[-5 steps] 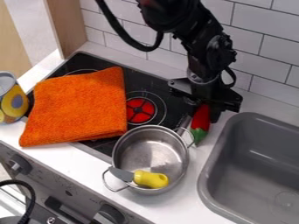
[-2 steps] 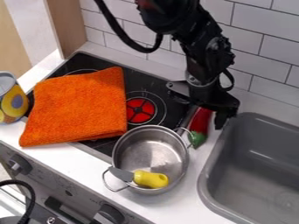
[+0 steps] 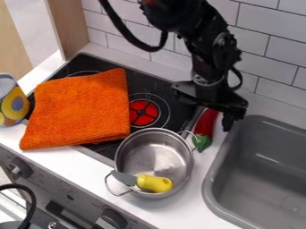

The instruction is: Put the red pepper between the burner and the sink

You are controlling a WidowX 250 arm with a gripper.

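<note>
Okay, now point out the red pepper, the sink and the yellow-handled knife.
Red pepper (image 3: pixel 206 122): camera view, its red body.
Sink (image 3: pixel 254 179): camera view, bare inner surface.
Yellow-handled knife (image 3: pixel 155 183): camera view, its handle.

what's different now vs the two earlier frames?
Since the first frame, the gripper's visible finger has shifted right in the image, off the red pepper; looks like it opened and let go. The pepper's red end now leans right, green end slightly lower and left. Little visible change since the second frame. Pot, yellow-handled utensil and orange cloth stayed put.
</note>
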